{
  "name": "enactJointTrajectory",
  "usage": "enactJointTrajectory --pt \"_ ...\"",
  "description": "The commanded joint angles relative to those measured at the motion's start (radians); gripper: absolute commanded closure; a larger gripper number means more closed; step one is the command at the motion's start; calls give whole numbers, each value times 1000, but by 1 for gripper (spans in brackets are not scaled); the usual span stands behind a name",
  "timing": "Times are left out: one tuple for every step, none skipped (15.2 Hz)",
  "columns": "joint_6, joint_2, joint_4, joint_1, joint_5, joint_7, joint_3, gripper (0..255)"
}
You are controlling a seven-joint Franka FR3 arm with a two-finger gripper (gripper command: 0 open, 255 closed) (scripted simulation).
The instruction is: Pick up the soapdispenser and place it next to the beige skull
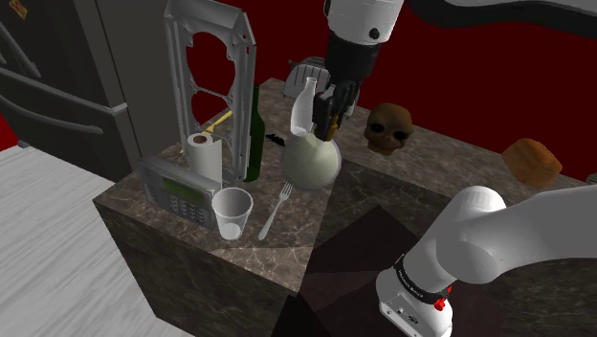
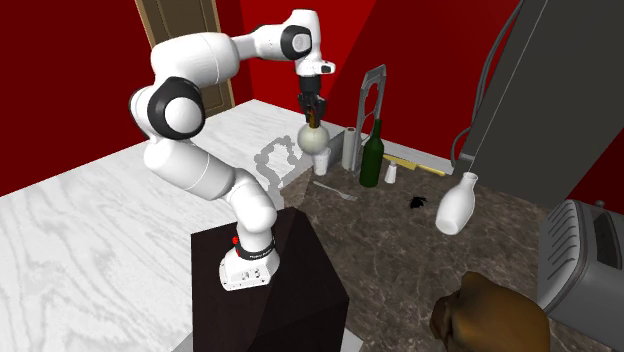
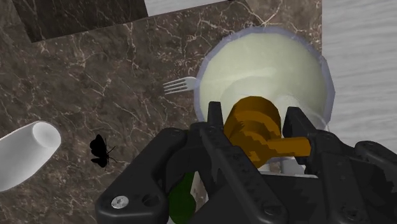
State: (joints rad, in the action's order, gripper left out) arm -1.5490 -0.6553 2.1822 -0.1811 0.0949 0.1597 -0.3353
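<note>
Closest to us in the shoulder view is the dark stand (image 1: 354, 278). The black ring at the arm's base (image 1: 418, 280) has some small lettering, way too tiny for us to read. The bench (image 1: 383, 191) is dark marble with pale veins.

At its near corner we see a white cup (image 1: 232, 213), a fork (image 1: 271, 215) and a grey keypad gadget (image 1: 178, 191) with a green screen; we can't make out anything on its buttons. Just behind those are a paper roll (image 1: 203, 155) and a green bottle (image 1: 254, 134) with no label.

Then the main thing: the soap dispenser (image 1: 311, 163), a round pale body with a brown pump (image 3: 254, 121). The fingers (image 3: 215, 124) are clamped on the pump neck from both sides. From the wrist view the body covers the fork's handle, so it looks to us lifted off the bench.

Further along are a tiny black butterfly shape (image 3: 98, 149), a white vase (image 2: 455, 205), and the brown skull (image 1: 389, 126), well apart from the dispenser. There's an orange-brown lump (image 1: 531, 161) past that, plus a grey toaster (image 2: 585, 255).

At the back we've got a tall grey frame (image 1: 201, 14), a dark fridge (image 1: 57, 67), red walls, a brown door (image 2: 185, 40) and a white wood-grain floor (image 1: 38, 220).
</note>
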Motion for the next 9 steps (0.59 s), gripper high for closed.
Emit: enactJointTrajectory --pt "25 8 -33 3 -4 -1 3 255" --pt "38 12 -50 4 -6 -2 4 255" --pt "50 17 -67 5 -7 -2 5 255" --pt "62 21 -83 7 -9 -2 6 255" --pt "75 26 -100 8 -10 -2 7 255" --pt "87 31 -118 9 -12 -2 7 255" --pt "97 34 -131 10 -13 -2 8 255" --pt "100 12 -111 11 -20 -26 30 255" --pt "103 -9 -92 13 -29 -50 52 255"
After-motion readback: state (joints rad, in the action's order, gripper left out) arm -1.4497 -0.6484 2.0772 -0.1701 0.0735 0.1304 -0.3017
